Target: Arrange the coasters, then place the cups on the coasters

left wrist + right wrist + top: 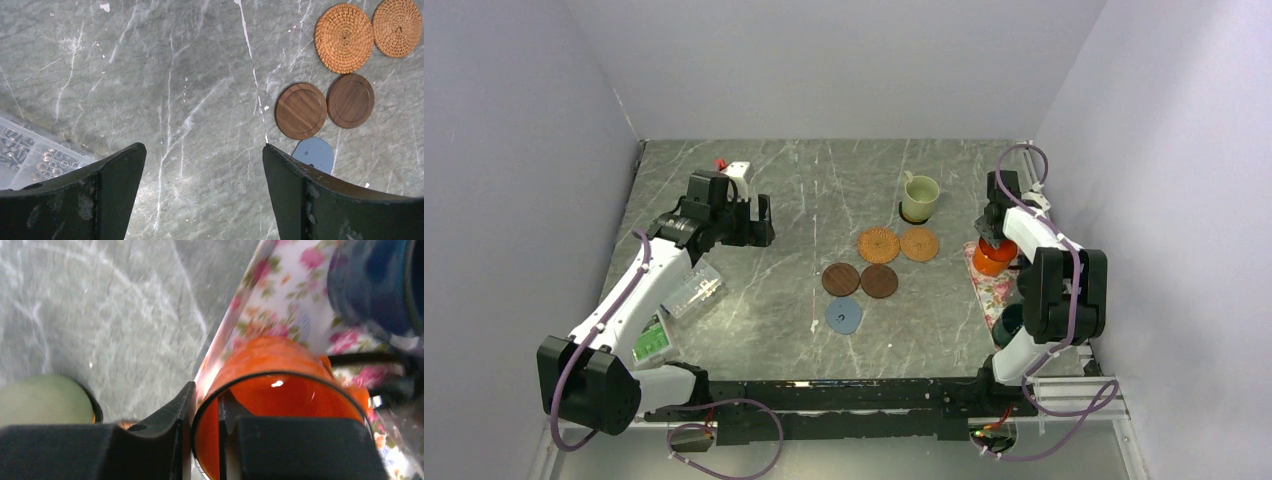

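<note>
My right gripper [991, 236] [206, 392] is shut on the wall of the orange cup [994, 257] [270, 365], one finger inside and one outside. That cup is at the left edge of the floral tray [996, 292] [280, 290]. A dark blue cup [375, 285] is on the tray too. The light green cup [919, 198] [40, 400] stands on a black coaster [910, 219]. Two tan woven coasters [879, 244] [344, 38], two dark brown coasters [841, 279] [300, 110] and a blue-grey coaster [843, 316] [315, 152] lie mid-table. My left gripper [761, 218] [204, 146] hangs open over bare marble.
A clear plastic box [692, 292] [25, 157] of small parts lies under the left arm, with a green board [652, 340] just nearer. Grey walls close in the table on three sides.
</note>
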You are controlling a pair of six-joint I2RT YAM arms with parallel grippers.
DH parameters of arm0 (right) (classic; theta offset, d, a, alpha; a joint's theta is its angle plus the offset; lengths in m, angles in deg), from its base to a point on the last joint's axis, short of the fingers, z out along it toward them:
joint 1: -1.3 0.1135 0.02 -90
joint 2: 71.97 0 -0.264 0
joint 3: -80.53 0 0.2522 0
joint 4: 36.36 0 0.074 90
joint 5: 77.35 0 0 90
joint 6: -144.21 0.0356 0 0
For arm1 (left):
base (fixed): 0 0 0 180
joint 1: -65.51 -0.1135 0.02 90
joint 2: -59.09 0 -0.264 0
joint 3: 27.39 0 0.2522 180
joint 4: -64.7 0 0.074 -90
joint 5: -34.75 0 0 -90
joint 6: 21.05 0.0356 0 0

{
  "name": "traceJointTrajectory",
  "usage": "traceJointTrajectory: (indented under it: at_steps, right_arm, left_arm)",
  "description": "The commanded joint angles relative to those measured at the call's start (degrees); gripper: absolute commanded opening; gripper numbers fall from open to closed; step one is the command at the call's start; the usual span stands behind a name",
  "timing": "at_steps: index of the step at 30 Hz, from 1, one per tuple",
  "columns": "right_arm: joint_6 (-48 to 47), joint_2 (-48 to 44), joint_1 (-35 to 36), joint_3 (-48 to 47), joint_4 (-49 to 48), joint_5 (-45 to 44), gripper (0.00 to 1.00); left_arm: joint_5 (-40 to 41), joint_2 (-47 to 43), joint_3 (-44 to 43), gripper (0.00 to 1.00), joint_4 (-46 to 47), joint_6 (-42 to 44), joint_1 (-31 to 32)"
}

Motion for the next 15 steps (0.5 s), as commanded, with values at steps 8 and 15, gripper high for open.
traceJointTrajectory:
  at_steps: [8, 15]
  right_arm:
    - [-17.18, -3.34, 0.22, 2.86, -4.94, 10.15, 0.00]
    - [-23.35, -6.06, 1.49, 4.41, -2.91, 10.18, 0.00]
  left_arm:
    - [-0.16, 0.79, -0.26, 0.93, 1.24, -0.07, -0.08]
    - [-0.43, 1.11, -0.38, 0.93, 1.26, -0.12, -0.10]
